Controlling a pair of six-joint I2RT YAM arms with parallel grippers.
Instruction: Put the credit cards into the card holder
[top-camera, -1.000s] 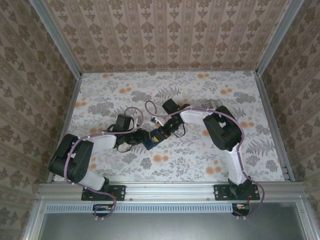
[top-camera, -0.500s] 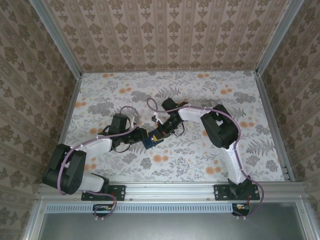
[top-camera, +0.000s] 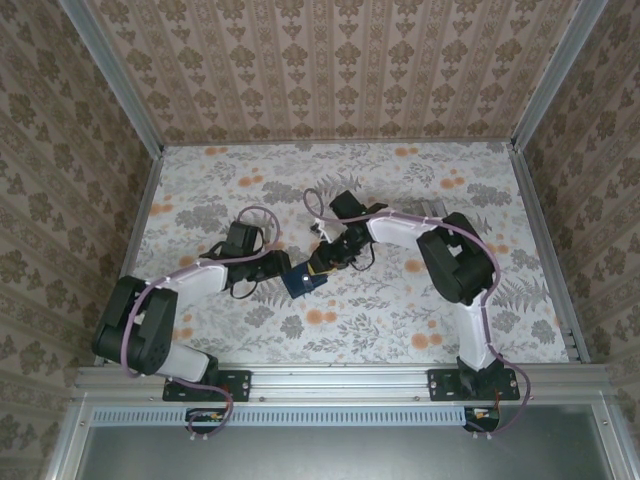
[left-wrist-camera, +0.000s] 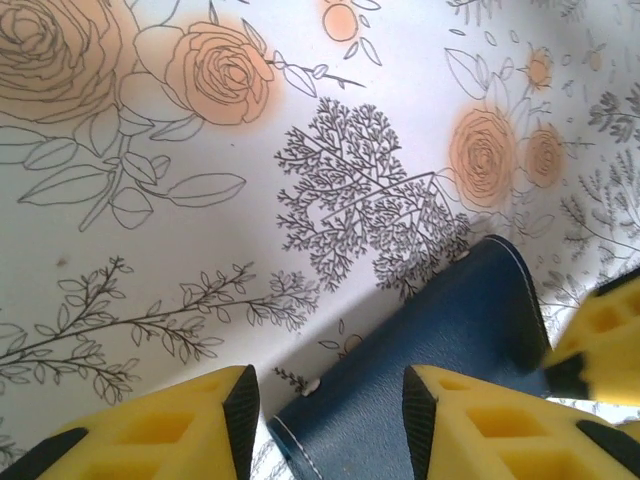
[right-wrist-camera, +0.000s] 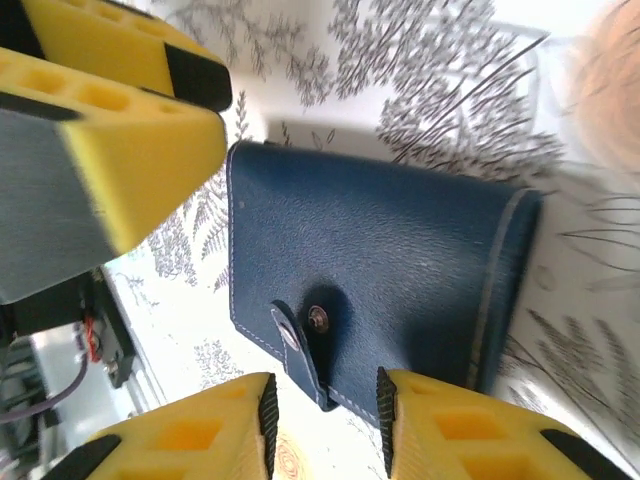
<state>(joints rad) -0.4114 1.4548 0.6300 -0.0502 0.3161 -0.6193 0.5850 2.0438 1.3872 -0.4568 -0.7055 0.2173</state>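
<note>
**Two Arms Met Over a Closed Card Holder**

The left arm was bent outward at the elbow, its forearm laid rightward toward the middle of the table. The right arm was folded over leftward to meet it. The card holder was seen flat on the table between them, folded shut and turned cornerwise to the table's edges. Its strap was pointed at the right gripper. Its contents could not be seen. The jaws of the left gripper were parted around one end, and the right gripper's jaws were parted astride the strap. Nothing was clamped.
</note>
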